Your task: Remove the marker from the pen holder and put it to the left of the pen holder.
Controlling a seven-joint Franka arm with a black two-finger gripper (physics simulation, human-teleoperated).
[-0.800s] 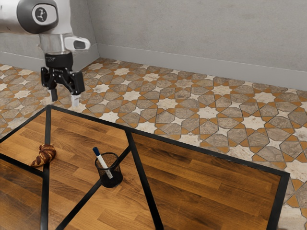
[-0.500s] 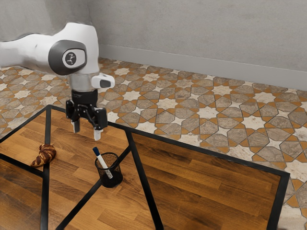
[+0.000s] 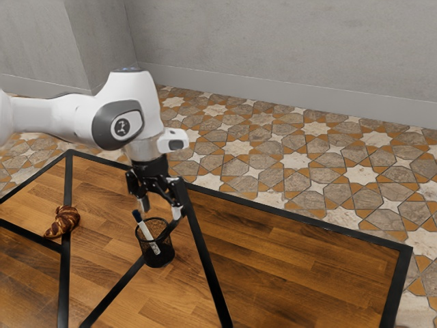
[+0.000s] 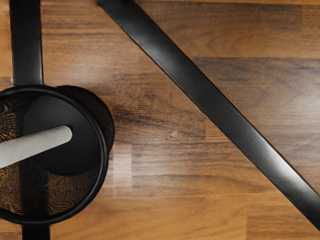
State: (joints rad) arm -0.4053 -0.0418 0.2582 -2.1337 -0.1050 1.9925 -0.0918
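My black two-finger claw (image 3: 161, 208) stands wide open over the round black mesh pen holder (image 3: 164, 255). White, blue-capped marker (image 3: 147, 233) leans inside, tilted, below claw. Probably light, stiff, slick plastic; I'd pinch the upper barrel near the cap, lift along its tilt.

The wrist view's edge cuts off part of the holder (image 4: 104, 150) and the capped end of the marker (image 4: 35, 144). In the exterior view, mesh veils the marker's lower part, and I cannot tell whether my gripper (image 3: 161, 208) touches either. My arm (image 3: 54, 115) and the table (image 3: 293, 266) run past that view's edges.
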